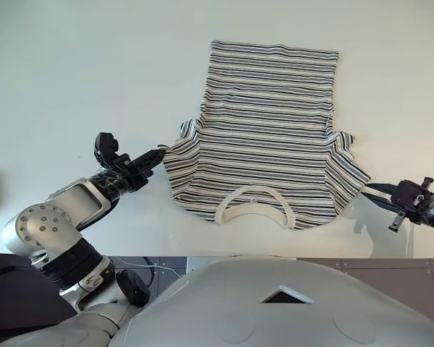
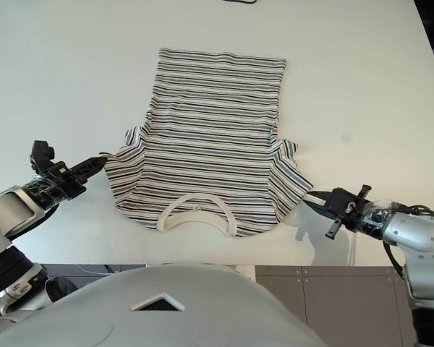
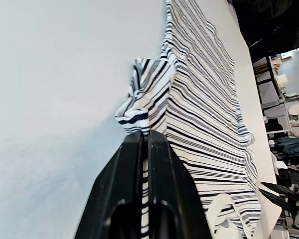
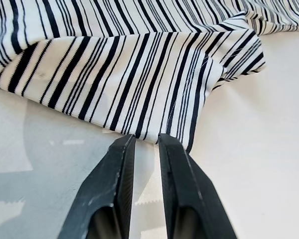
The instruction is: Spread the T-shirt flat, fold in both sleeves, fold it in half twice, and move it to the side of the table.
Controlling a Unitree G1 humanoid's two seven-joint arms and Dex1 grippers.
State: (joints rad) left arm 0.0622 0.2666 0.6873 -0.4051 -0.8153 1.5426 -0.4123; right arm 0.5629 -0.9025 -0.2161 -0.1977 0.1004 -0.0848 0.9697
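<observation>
A white table takes up most of what I see, and the striped T-shirt lies on it near the middle, face up. Its hem is at the far side, its cream collar is nearest the robot, and both sleeves stick out to the sides. The left gripper sits low at the shirt's left sleeve, fingers pinched tight on the cloth. The right gripper is at the shirt's right front corner, fingers a narrow slit apart, tips just touching the edge.

t-shirt soft striped knit cloth; table smooth, matt.
</observation>
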